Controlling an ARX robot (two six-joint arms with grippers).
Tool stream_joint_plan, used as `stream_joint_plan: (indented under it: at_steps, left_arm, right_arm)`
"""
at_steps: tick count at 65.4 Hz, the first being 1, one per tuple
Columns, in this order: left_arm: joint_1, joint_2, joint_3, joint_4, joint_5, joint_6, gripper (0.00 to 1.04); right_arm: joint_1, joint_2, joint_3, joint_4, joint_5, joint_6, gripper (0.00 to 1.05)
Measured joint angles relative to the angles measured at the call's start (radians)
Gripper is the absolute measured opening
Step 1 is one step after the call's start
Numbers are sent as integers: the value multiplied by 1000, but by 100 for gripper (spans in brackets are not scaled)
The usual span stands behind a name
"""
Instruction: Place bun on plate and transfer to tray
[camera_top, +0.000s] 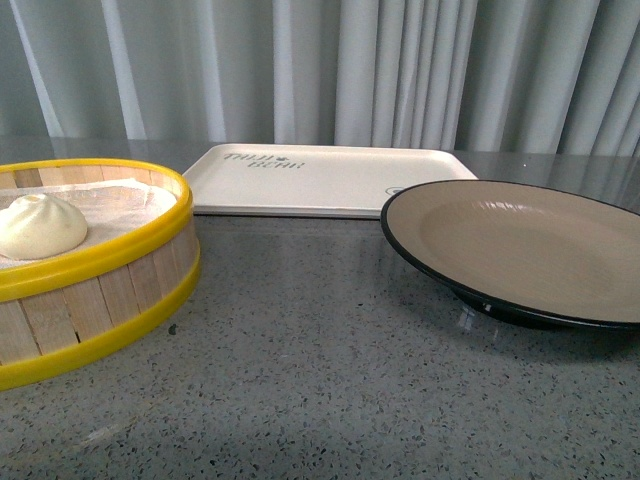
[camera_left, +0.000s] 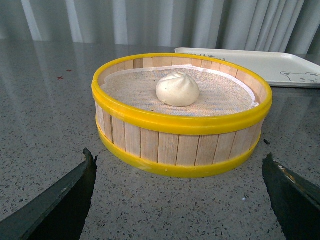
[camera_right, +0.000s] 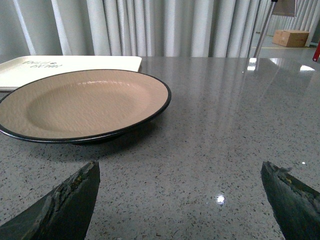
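Judging by how things lay, no step of the task was done yet. The bun (camera_left: 177, 89) sat in the yellow-rimmed steamer basket (camera_top: 100, 290), resting on the white cloth liner near its middle, well apart from the plate (camera_top: 500, 250) on that plate's left as the robot faced. The plate stood bare on the grey speckled worktop (camera_top: 330, 330), with nothing on its beige inside. The tray (camera_top: 320, 180) lay just behind the plate and a little to its left, flat and with nothing on it. The plate's black rim overlapped the tray's near corner in the front view, and I could not tell whether the two touched.

The left claw (camera_left: 176, 154) was spread wide and held nothing. Its two dark fingers framed the basket from the near side, short of the basket wall and above the worktop. The right claw (camera_right: 179, 164) was likewise spread wide and held nothing, hanging over bare worktop beside the plate, on the side away from the basket, and not touching the rim.

What was left, then, seemed to be everything. The bun had to be lifted out of the basket and set on the plate. The loaded plate then had to be carried onto the tray behind it. The left claw looked the better placed for the first of these.
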Motion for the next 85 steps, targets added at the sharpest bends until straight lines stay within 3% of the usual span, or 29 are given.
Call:
stream_joint_plan:
  at_steps: [21,26,32,52,57,70,85]
  left_arm:
    - [-2,5,2,-6,-6,-3,98]
    - [-39,125,95,-237,-103,-109,98]
    - [-35,249,183,-345,-97,-179,98]
    - [188,558,478,-76,50,-163,98]
    - [200,673,549,-15,65,-161,98]
    - [57,1003,785,42,32,-124,98]
    - [-132,1278,996,-39,-13,-49,98]
  right_arm:
    - [0,0,0,0,0,0,96]
    - [0,0,0,0,0,0,96]
    - [0,0,0,0,0,0,96]
    - [0,0,0,0,0,0,96]
    - [0,0,0,0,0,0,96]
    - [0,0,0,0,-1,0,96]
    - [0,0,0,0,-1,0,96]
